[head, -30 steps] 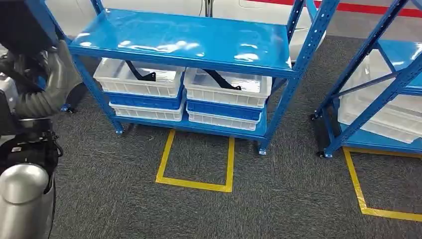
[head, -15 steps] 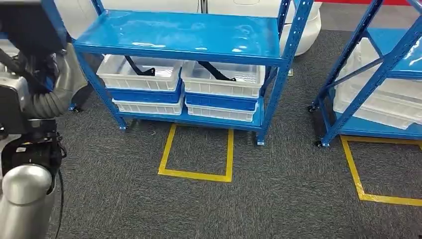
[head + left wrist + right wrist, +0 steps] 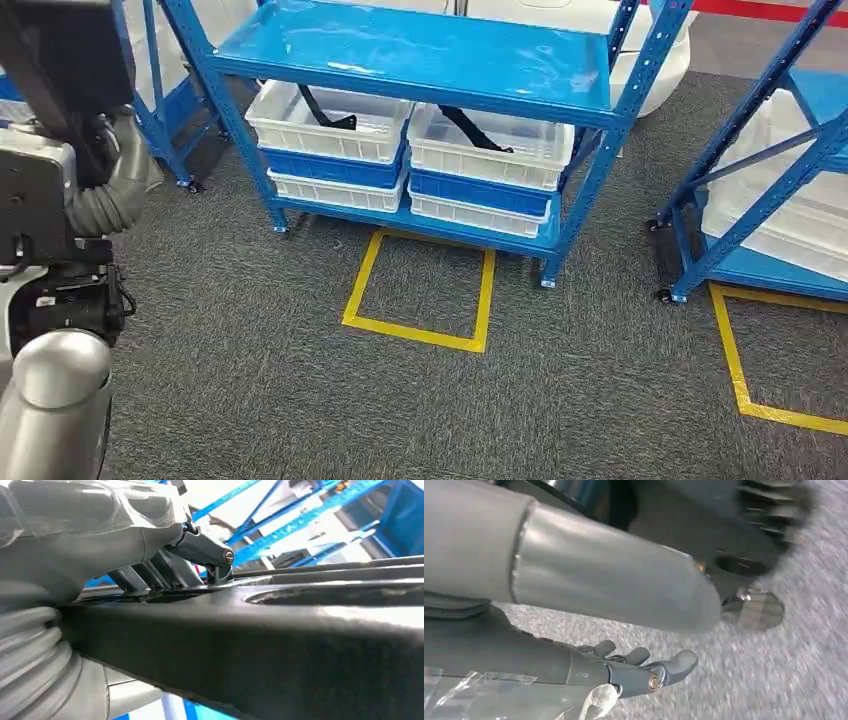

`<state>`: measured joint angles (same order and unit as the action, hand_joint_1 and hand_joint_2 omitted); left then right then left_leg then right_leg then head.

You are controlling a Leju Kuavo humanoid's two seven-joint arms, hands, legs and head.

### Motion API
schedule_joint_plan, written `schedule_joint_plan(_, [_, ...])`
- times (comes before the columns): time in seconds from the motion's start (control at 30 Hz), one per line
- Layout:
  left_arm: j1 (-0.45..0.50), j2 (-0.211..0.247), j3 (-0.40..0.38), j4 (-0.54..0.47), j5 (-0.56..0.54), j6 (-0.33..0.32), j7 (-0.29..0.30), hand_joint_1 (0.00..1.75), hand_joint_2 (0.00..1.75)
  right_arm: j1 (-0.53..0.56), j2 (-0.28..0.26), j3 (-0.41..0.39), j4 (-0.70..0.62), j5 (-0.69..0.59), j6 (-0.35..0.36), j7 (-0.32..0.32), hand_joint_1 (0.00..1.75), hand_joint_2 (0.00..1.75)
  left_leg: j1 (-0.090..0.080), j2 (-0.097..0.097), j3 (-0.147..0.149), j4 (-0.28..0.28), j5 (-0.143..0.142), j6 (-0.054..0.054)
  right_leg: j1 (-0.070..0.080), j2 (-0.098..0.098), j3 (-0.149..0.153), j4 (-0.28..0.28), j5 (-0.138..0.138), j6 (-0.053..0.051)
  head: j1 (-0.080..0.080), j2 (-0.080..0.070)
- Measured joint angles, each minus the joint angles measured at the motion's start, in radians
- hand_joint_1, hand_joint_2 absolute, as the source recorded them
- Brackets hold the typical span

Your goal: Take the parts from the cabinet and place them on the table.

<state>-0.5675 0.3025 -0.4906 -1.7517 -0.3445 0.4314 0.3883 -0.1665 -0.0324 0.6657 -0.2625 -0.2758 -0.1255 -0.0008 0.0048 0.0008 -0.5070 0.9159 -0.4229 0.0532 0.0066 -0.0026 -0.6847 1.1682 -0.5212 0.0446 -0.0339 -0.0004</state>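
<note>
- The left hand (image 3: 150, 545) is wrapped around a black part (image 3: 280, 630): in the left wrist view its thumb lies over the top of a long dark bar while darker fingers (image 3: 150, 575) press the bar's edge. In the head view the part (image 3: 60, 60) rises as a dark slab at the robot's left side, nearer than the blue cabinet (image 3: 420, 60).
- The bar looks rigid, moulded or metal, with a smooth, slightly glossy face. It probably has some weight and could slide in the grasp, so a hold near its middle, across the narrow edge, seems safest.
- The right hand (image 3: 634, 672) hangs over the grey carpet with its fingers loosely spread and nothing in them.
- A yellow tape square (image 3: 420, 292) lies on the carpet just in front of the cabinet.
- On the cabinet's bottom shelf, stacked white and blue bins sit side by side. The left top bin (image 3: 335, 125) holds one more black part (image 3: 322, 108); the right top bin (image 3: 492, 145) holds another (image 3: 470, 128).
- Both lean against the bin walls as thin angled bars with bent ends. They read as stiff, not fragile. The raised upper end of each stands free of the bin and offers the easiest hold.
- The table cannot be made out.
</note>
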Motion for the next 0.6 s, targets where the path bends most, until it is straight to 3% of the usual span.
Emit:
schedule_joint_plan(0.03, [0.001, 0.0, -0.003, 0.003, 0.0, -0.003, 0.002, 1.75, 1.75, 0.002, 0.0, 0.0, 0.0, 0.0, 0.0, 0.0, 0.0, 0.0, -0.001, -0.011, -0.009, 0.001, 0.006, 0.0, -0.001, 0.0, -0.036, 0.098, -0.04, -0.001, 0.0, 0.0])
schedule_joint_plan(0.07, [0.003, 0.0, -0.004, 0.005, 0.0, -0.003, 0.005, 1.75, 1.75, 0.003, 0.0, 0.0, 0.0, 0.0, 0.0, 0.0, 0.0, 0.0, -0.002, -0.017, -0.013, 0.001, 0.01, -0.002, -0.001, 0.0, -0.046, 0.132, -0.05, -0.002, 0.0, 0.0])
schedule_joint_plan(0.1, [0.006, 0.0, -0.005, 0.008, 0.0, -0.003, 0.007, 1.75, 1.75, 0.003, 0.0, 0.0, 0.0, 0.0, 0.0, 0.0, 0.0, 0.0, -0.002, -0.028, -0.016, 0.002, 0.013, -0.004, -0.001, 0.001, -0.031, 0.116, -0.036, -0.004, 0.0, 0.0])
schedule_joint_plan(0.17, [0.007, 0.0, -0.005, 0.011, 0.0, -0.004, 0.007, 1.75, 1.75, 0.004, 0.0, 0.0, 0.0, 0.0, 0.0, 0.0, 0.0, 0.0, -0.002, -0.045, -0.016, 0.002, 0.016, -0.007, -0.001, 0.006, 0.053, -0.017, 0.03, -0.01, 0.0, 0.0])
schedule_joint_plan(0.2, [0.006, 0.0, -0.005, 0.012, -0.001, -0.004, 0.007, 1.75, 1.75, 0.004, 0.0, 0.0, 0.0, 0.0, 0.0, 0.0, 0.0, 0.0, -0.002, -0.058, -0.015, 0.003, 0.018, -0.009, -0.002, 0.029, 0.127, -0.155, 0.086, -0.016, 0.0, 0.0])
schedule_joint_plan(0.23, [0.006, 0.0, -0.005, 0.013, -0.005, -0.003, 0.005, 1.75, 1.75, 0.008, -0.002, 0.0, 0.0, -0.003, 0.008, 0.0, 0.0, 0.0, 0.001, -0.062, -0.018, 0.002, 0.019, -0.012, -0.004, 0.083, 0.161, -0.221, 0.087, -0.022, 0.0, 0.0])
schedule_joint_plan(0.27, [0.002, 0.0, -0.005, 0.013, -0.008, -0.003, 0.003, 1.75, 1.75, 0.008, -0.003, 0.0, 0.0, -0.005, 0.014, 0.001, 0.0, 0.0, -0.002, -0.071, -0.025, 0.005, 0.022, -0.019, -0.005, 0.089, 0.165, -0.229, 0.085, -0.022, -0.001, 0.0])
schedule_joint_plan(0.37, [0.001, 0.0, -0.007, 0.017, -0.011, 0.0, 0.001, 1.75, 1.75, 0.001, -0.003, 0.0, 0.0, -0.006, 0.026, 0.003, 0.0, 0.0, 0.009, -0.097, -0.044, 0.01, 0.032, -0.036, 0.001, 0.06, 0.155, -0.228, 0.086, -0.027, -0.001, 0.0])
schedule_joint_plan(0.4, [-0.001, 0.001, -0.006, 0.018, -0.011, -0.001, -0.001, 1.75, 1.75, 0.0, 0.0, 0.0, 0.0, -0.006, 0.028, 0.002, 0.0, 0.0, 0.0, -0.112, -0.049, 0.011, 0.037, -0.044, -0.006, 0.039, 0.154, -0.238, 0.094, -0.036, -0.001, 0.0])
schedule_joint_plan(0.43, [-0.003, 0.001, -0.005, 0.019, -0.012, -0.001, -0.002, 1.75, 1.75, -0.003, 0.002, 0.0, 0.0, -0.006, 0.029, 0.002, 0.0, 0.0, 0.002, -0.078, -0.058, 0.027, 0.018, -0.046, -0.009, 0.03, 0.155, -0.239, 0.097, -0.041, -0.002, 0.0])
schedule_joint_plan(0.47, [-0.01, 0.002, -0.005, 0.019, -0.015, -0.002, -0.005, 1.75, 1.75, -0.002, 0.0, 0.0, 0.0, -0.006, 0.029, 0.001, 0.0, 0.0, 0.001, -0.042, -0.087, 0.088, -0.025, -0.051, -0.009, 0.018, 0.152, -0.239, 0.097, -0.045, -0.008, 0.0])
schedule_joint_plan(0.5, [-0.011, 0.002, -0.005, 0.02, -0.018, -0.004, -0.01, 1.75, 1.75, -0.001, 0.0, 0.0, 0.0, -0.004, 0.028, 0.001, 0.0, 0.0, 0.005, -0.025, -0.13, 0.183, -0.07, -0.058, -0.008, 0.006, 0.151, -0.239, 0.098, -0.046, -0.008, 0.0])
schedule_joint_plan(0.57, [-0.006, 0.002, -0.006, 0.021, -0.018, -0.01, -0.01, 1.75, 1.75, -0.002, 0.0, 0.0, 0.0, -0.003, 0.028, 0.001, 0.0, 0.0, 0.008, -0.016, -0.21, 0.36, -0.134, -0.065, -0.008, -0.017, 0.148, -0.238, 0.099, -0.048, -0.008, 0.0])
schedule_joint_plan(0.6, [-0.005, 0.002, -0.006, 0.023, -0.019, -0.013, -0.01, 1.75, 1.75, -0.002, 0.0, 0.0, 0.0, -0.003, 0.027, 0.0, 0.0, 0.0, 0.009, -0.015, -0.226, 0.4, -0.141, -0.068, -0.007, -0.029, 0.147, -0.238, 0.099, -0.049, -0.008, 0.0])
